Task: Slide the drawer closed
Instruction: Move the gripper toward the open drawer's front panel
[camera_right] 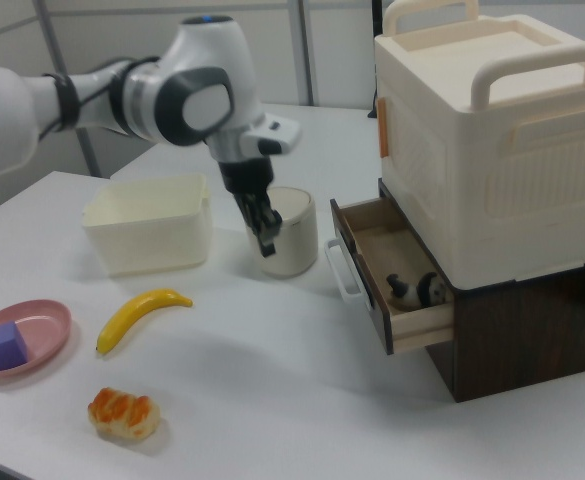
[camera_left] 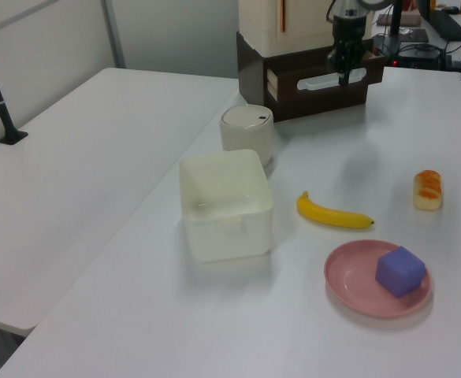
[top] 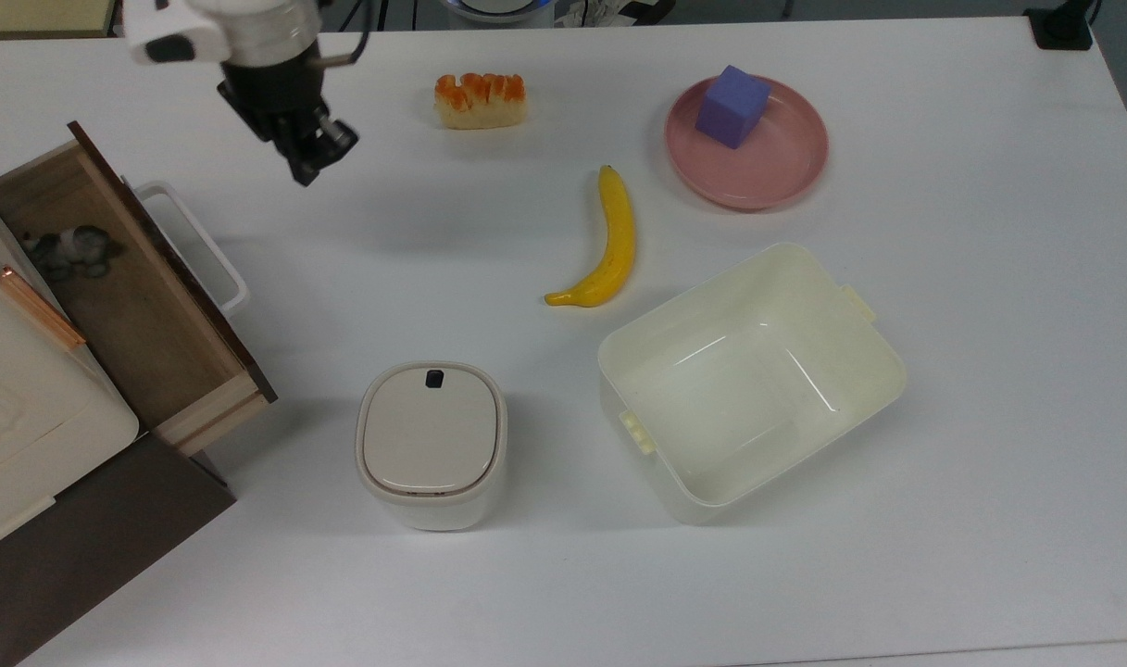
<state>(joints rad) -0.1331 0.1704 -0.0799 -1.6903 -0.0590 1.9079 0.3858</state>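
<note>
Drawer [top: 128, 296] is standing pulled out from the cabinet [camera_right: 517, 335] at the top view's left edge, its handle [top: 197, 245] facing the open table [top: 989, 371]. A small grey-and-white object [top: 68, 250] is lying inside it.

Gripper [top: 308, 162] is hanging over the table, to the top view's right of the handle and a little toward the top view's upper edge, near but apart from it. In the right view the gripper [camera_right: 265, 235] is pointing down, to the right view's left of the handle [camera_right: 342, 270]. Jaws are looking pressed together, nothing between them.

Drawer front is running diagonally in the top view, from upper left to lower right. Closing travel, as I judge it, is going toward the top view's lower left, square to the front. The gripper is sitting on the correct, outer side for pushing.
</note>
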